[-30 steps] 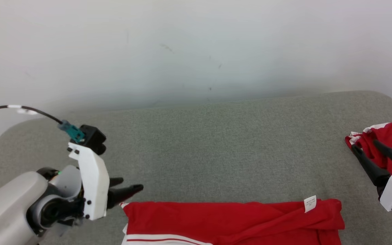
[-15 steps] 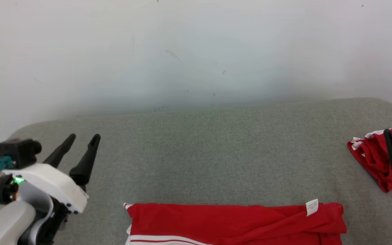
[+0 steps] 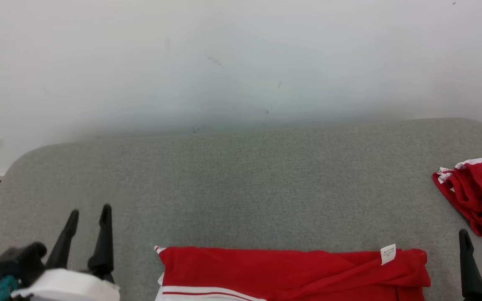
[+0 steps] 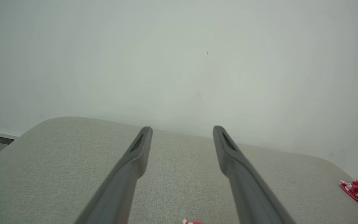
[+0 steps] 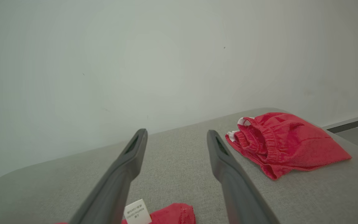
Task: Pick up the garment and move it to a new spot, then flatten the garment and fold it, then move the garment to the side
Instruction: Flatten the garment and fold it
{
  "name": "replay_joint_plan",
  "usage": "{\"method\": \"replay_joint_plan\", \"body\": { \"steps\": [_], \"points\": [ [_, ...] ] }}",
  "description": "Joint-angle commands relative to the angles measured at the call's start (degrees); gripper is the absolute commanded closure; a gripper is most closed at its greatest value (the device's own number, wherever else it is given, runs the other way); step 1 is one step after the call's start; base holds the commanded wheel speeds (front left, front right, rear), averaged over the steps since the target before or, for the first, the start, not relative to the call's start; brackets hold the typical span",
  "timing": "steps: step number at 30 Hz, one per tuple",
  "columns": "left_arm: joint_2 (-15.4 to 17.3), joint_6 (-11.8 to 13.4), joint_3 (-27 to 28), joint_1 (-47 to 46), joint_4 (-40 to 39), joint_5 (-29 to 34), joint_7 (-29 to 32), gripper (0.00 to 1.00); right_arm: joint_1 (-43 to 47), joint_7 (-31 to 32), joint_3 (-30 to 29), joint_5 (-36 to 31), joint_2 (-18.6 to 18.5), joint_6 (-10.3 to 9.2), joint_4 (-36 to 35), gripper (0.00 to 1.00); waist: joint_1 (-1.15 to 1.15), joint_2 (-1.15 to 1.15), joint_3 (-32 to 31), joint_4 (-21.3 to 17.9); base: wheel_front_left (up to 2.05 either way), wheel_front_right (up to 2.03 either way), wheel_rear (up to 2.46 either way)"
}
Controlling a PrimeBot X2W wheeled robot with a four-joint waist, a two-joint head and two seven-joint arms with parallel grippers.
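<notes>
While hovering over the pad [image 3: 241, 188], flanks the garment [image 3: 291, 267] with left gripper [image 3: 90, 209] and right gripper [image 3: 478, 233].
Holds both pairs of jaws spread wide, pinching nothing. Has the garment folded flat along the pad's near edge (white stripes [image 3: 207, 291] low, label [image 3: 388, 254] standing at its right end), touching neither gripper. Shows a red bundle [image 3: 477, 194] well apart at the pad's right end.

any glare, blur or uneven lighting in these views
Head view: soft even light, no glare, folded garment sharp. Left wrist view: wall brightest mid-frame, dimmer toward the corners. Right wrist view: same falloff at the corners, crumpled garment crisp.
</notes>
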Motion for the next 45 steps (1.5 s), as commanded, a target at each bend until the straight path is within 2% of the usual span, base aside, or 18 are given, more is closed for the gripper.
{"method": "replay_joint_plan", "body": {
  "steps": [1,5,10,19,26,32,37,40,41,44,45],
  "points": [
    [-0.60,-0.53,1.10,1.29,-0.05,1.41,-0.05,0.00,0.84,0.27,-0.60,-0.45,0.43,-0.14,-0.36,0.00,0.00,0.00,0.04,-0.03,0.00,0.00,0.00],
    [-6.42,-3.31,5.94,6.29,0.06,6.31,-0.06,0.00,2.15,1.59,-1.95,-2.12,2.66,-0.14,-1.45,0.00,0.00,0.00,0.24,-0.31,0.00,0.00,0.00],
    [-10.55,-6.57,8.83,7.61,1.16,11.40,-0.07,0.00,0.58,4.74,-2.70,-4.48,3.44,-0.14,-1.49,0.00,0.00,0.00,0.80,-0.57,0.00,0.00,0.00],
    [-17.09,-10.19,10.54,6.75,3.26,16.45,-0.08,0.00,-3.27,17.09,-2.08,-6.63,6.10,-0.13,7.64,0.00,0.00,0.00,1.69,-0.55,0.00,0.00,0.00],
    [-19.16,-12.63,11.88,6.49,5.21,18.07,-0.08,0.00,-7.64,23.81,-4.39,-8.60,8.53,-0.12,16.61,0.00,0.00,0.00,2.21,0.47,0.00,0.00,0.00],
    [-20.06,-13.86,12.29,5.85,6.71,18.80,-0.08,0.00,-10.72,29.49,-5.21,-10.20,9.05,-0.12,22.64,0.00,0.00,0.00,2.65,1.64,0.00,0.00,0.00],
    [-20.74,-14.84,12.38,5.40,7.78,19.37,-0.08,0.00,-11.61,38.37,-4.81,-11.13,9.41,-0.14,28.00,0.00,0.00,0.00,3.14,2.60,0.00,0.00,0.00],
    [-21.25,-15.28,12.36,5.17,8.56,19.53,-0.07,0.00,-11.47,42.77,-2.33,-9.12,10.46,0.10,27.73,0.01,0.00,0.00,3.21,3.29,0.00,0.00,0.00],
    [-21.46,-15.49,12.43,5.14,8.79,19.55,-0.08,0.00,-11.34,44.22,-1.39,-8.27,10.83,0.16,27.20,0.35,0.00,0.00,3.18,3.48,0.00,0.00,0.00],
    [-22.04,-15.76,12.81,4.99,9.41,19.81,-0.08,0.00,-10.68,46.95,0.67,-5.52,10.74,0.26,25.11,1.00,0.00,0.00,3.02,3.95,0.00,0.00,0.00],
    [-22.16,-15.93,12.93,4.97,9.59,19.90,-0.08,0.00,-10.65,47.36,0.89,-5.15,10.19,0.26,24.45,1.00,0.00,0.00,2.94,4.09,0.00,0.00,0.00]
  ]
}}
